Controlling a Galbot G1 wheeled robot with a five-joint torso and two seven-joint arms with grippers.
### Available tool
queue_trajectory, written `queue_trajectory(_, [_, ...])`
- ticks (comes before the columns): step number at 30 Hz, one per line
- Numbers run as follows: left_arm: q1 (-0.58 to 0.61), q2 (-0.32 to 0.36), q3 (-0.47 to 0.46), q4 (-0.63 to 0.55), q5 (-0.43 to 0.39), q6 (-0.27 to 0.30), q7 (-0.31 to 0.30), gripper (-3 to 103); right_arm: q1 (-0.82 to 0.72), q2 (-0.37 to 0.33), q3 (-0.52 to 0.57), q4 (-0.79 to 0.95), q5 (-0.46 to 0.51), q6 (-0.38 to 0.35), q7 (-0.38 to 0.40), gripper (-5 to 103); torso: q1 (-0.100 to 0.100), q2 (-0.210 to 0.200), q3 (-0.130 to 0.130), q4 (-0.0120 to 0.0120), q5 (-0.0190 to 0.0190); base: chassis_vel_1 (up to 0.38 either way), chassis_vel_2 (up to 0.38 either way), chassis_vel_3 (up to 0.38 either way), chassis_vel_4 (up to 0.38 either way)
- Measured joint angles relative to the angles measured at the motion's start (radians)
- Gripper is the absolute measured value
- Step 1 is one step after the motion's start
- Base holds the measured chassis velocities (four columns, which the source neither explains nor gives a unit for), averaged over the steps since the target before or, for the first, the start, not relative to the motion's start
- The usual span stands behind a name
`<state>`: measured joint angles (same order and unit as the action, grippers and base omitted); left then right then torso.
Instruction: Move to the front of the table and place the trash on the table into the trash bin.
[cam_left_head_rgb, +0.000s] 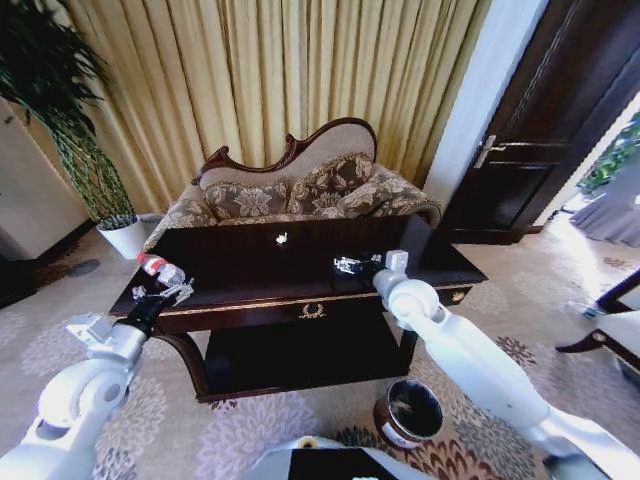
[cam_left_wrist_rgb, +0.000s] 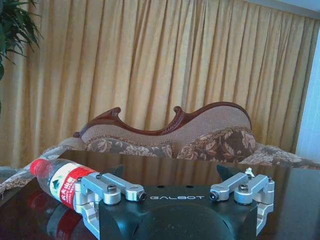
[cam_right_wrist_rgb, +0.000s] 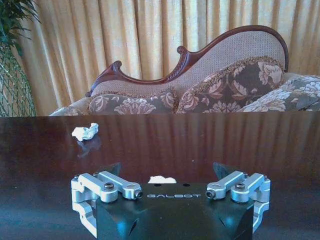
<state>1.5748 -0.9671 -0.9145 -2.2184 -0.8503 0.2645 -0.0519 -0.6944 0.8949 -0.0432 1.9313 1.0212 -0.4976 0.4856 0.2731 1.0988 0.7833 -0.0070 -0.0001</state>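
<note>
Trash: plastic bottle (cam_left_head_rgb: 158, 268) lying at the worktop's (cam_left_head_rgb: 300, 262) left end; a white scrap (cam_left_head_rgb: 281, 239) near the far edge.
Left end effector (cam_left_head_rgb: 172, 293): fingers spread wide, just beside the bottle.
Right end effector (cam_left_head_rgb: 352, 265): fingers wide, another small white scrap (cam_right_wrist_rgb: 162, 179) seemingly between them.
Trash bin (cam_left_head_rgb: 409, 412): on the carpet, front right.

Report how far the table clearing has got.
Done: the robot stands in front of the table.

In hand: the left gripper, open, is beside the bottle lying at the table's left end. The right gripper, open, sits low over the tabletop with a white scrap between its fingers.

Left: nothing is gripped yet. Another scrap lies near the table's far edge, and the bin waits on the carpet.
</note>
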Motion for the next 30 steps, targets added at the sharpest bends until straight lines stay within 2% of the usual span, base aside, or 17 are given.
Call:
queue_trajectory(16, [0.000, -0.009, -0.003, -0.001, 0.001, -0.003, 0.000, 100, -0.010, 0.024, -0.041, -0.023, -0.022, -0.004, 0.034, 101, 0.000, 0.000, 0.000, 0.0000, 0.0001, 0.000, 0.000, 0.000, 0.000])
queue_trajectory(18, [-0.003, -0.013, -0.003, 0.000, 0.000, -0.010, 0.000, 100, -0.011, 0.023, -0.044, -0.024, -0.023, -0.002, 0.039, 91, 0.000, 0.000, 0.000, 0.0000, 0.0001, 0.000, 0.000, 0.000, 0.000])
queue_trajectory(20, [-0.003, -0.014, -0.002, 0.000, 0.000, -0.012, 0.000, 100, -0.011, 0.023, -0.047, -0.025, -0.025, 0.001, 0.041, 91, 0.000, 0.000, 0.000, 0.0000, 0.0001, 0.000, 0.000, 0.000, 0.000])
queue_trajectory(23, [-0.005, -0.015, -0.003, 0.000, -0.002, -0.014, 0.001, 100, -0.010, 0.018, -0.055, -0.029, -0.033, 0.007, 0.043, 74, 0.000, 0.000, 0.000, 0.0000, 0.0001, 0.000, 0.000, 0.000, 0.000])
queue_trajectory(24, [-0.005, -0.015, -0.003, 0.000, -0.002, -0.014, 0.001, 100, -0.010, 0.018, -0.055, -0.029, -0.033, 0.007, 0.043, 74, 0.000, 0.000, 0.000, 0.0000, 0.0001, 0.000, 0.000, 0.000, 0.000])
queue_trajectory(27, [-0.005, -0.016, -0.005, 0.000, -0.003, -0.015, 0.003, 100, -0.010, 0.015, -0.057, -0.032, -0.038, 0.009, 0.043, 57, 0.000, 0.000, 0.000, 0.0000, 0.0001, 0.000, 0.000, 0.000, 0.000])
queue_trajectory(28, [-0.005, -0.016, -0.005, 0.000, -0.003, -0.015, 0.003, 100, -0.010, 0.015, -0.057, -0.032, -0.038, 0.009, 0.043, 57, 0.000, 0.000, 0.000, 0.0000, 0.0001, 0.000, 0.000, 0.000, 0.000])
queue_trajectory(30, [-0.004, -0.017, -0.005, 0.000, -0.003, -0.015, 0.004, 100, -0.012, 0.014, -0.057, -0.033, -0.040, 0.013, 0.043, 47, 0.000, 0.000, 0.000, 0.0000, 0.0001, 0.000, 0.000, 0.000, 0.000])
